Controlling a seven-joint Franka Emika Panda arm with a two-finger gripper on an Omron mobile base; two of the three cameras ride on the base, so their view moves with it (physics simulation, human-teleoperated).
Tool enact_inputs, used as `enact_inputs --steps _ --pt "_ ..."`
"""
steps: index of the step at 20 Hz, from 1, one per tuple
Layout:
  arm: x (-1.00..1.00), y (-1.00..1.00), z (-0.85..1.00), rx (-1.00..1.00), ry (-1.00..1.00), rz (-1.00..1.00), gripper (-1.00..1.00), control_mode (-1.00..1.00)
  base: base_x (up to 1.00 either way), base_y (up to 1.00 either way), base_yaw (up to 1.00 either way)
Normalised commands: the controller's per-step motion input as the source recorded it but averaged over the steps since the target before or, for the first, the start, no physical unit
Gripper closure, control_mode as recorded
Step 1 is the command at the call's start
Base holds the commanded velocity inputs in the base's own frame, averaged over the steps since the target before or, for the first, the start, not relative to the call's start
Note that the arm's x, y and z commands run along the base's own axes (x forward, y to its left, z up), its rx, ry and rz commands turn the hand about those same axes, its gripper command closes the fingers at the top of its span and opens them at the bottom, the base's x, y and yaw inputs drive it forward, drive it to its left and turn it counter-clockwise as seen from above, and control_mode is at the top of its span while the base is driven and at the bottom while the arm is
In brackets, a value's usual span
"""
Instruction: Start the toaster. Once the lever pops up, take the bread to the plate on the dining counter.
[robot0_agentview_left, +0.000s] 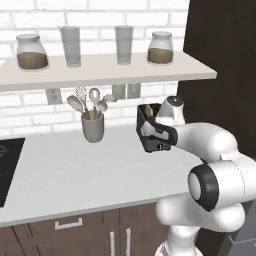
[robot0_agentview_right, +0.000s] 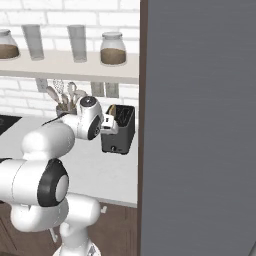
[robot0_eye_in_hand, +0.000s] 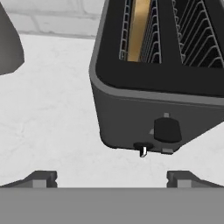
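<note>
Our gripper (robot0_eye_in_hand: 112, 178) has its fingers spread wide and empty, low before the toaster (robot0_eye_in_hand: 153, 109), its lever (robot0_eye_in_hand: 143, 148) just beyond the right finger, likely lined up for pressing; farther up, the bread (robot0_eye_in_hand: 139, 26) sits in the left slot

Bare counter (robot0_eye_in_hand: 52, 109) left of toaster (robot0_eye_in_hand: 144, 105); utensil cup (robot0_agentview_left: 93, 127) farther left.

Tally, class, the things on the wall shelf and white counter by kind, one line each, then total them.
Jars with brown contents: 2
Empty glasses: 2
Utensil cup: 1
Toaster: 1
Bread slice in toaster: 1
Total: 7
</note>
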Motion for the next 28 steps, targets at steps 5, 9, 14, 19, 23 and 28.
enact_inputs --steps 5,9,14,19,23,28 --pt "0.19 0.0 -0.16 0.0 0.0 0.0 -1.0 -1.0 0.0 0.0 0.0" --pt "0.1 0.0 -0.18 0.0 0.0 0.0 -1.0 -1.0 0.0 0.0 0.0" --pt "0.01 0.0 -0.13 0.0 0.0 0.0 -1.0 -1.0 0.0 0.0 0.0" --pt "0.07 0.0 -0.18 0.0 0.0 0.0 -1.0 -1.0 0.0 0.0 0.0" --pt "0.04 0.0 -0.21 0.0 -0.01 0.0 -1.0 -1.0 0.0 0.0 0.0" --pt "0.01 0.0 -0.23 0.0 -0.01 0.0 -1.0 -1.0 0.0 0.0 0.0"
